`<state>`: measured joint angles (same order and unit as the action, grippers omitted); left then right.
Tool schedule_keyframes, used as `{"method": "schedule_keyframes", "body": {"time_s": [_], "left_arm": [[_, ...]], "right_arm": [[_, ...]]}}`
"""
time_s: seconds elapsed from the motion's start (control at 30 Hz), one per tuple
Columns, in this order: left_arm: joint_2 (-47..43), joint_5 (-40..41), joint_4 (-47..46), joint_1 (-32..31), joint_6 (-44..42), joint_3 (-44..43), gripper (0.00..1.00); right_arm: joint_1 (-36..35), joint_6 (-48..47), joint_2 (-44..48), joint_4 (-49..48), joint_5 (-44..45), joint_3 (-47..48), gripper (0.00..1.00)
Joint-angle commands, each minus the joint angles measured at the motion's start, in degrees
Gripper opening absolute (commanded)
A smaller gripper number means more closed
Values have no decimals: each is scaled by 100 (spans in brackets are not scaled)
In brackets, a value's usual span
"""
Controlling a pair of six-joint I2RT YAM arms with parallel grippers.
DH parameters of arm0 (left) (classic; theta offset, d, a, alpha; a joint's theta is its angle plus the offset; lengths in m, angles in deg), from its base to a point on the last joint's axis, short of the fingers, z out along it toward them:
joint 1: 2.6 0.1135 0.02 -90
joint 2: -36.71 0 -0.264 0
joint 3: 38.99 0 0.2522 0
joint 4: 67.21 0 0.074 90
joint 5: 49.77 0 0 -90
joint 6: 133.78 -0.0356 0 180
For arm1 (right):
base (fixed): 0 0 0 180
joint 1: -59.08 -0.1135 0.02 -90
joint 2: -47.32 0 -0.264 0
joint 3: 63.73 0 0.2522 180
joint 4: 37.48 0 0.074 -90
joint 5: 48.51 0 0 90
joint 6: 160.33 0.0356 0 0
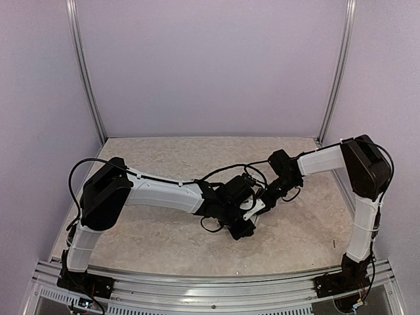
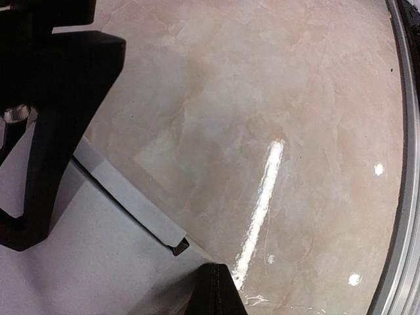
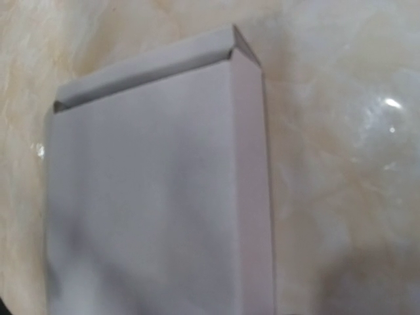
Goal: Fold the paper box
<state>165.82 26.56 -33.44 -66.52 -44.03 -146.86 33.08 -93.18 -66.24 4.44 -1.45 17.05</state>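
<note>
Occupying mid-table where both arms meet: paper box [image 3: 151,197], slim, pale grey, far end flap folded in. Item: left gripper [image 2: 118,256], fingers [image 2: 52,118] apart, box between them, clamping cannot be told. Item: right gripper [image 1: 266,197], just beside box, spread cannot be told. Marbled table [image 2: 295,98].

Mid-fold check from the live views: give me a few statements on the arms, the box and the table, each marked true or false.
1. The left arm and right arm both reach in to mid-table, wrists close together. True.
2. The right wrist view shows the paper box as a flat, unfolded blank. False: it is a slim rectangular box with a side wall already formed.
3. The left wrist view shows a small dark slot at the box's edge. True.
4. The table is plain black. False: it is marbled beige.
</note>
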Motion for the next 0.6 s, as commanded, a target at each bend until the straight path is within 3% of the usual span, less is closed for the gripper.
{"method": "schedule_keyframes", "body": {"time_s": [0.0, 0.3, 0.57], "left_arm": [[389, 862, -225, 42, 196, 111, 0], [182, 1915, -879, -6, 675, 390, 0], [-514, 1865, -921, -68, 412, 1009, 1]], "right_arm": [[-19, -114, -505, 592, 972, -298, 45], [-19, -98, -515, 627, 954, -301, 45], [44, -105, -484, 681, 909, -279, 46]]}}
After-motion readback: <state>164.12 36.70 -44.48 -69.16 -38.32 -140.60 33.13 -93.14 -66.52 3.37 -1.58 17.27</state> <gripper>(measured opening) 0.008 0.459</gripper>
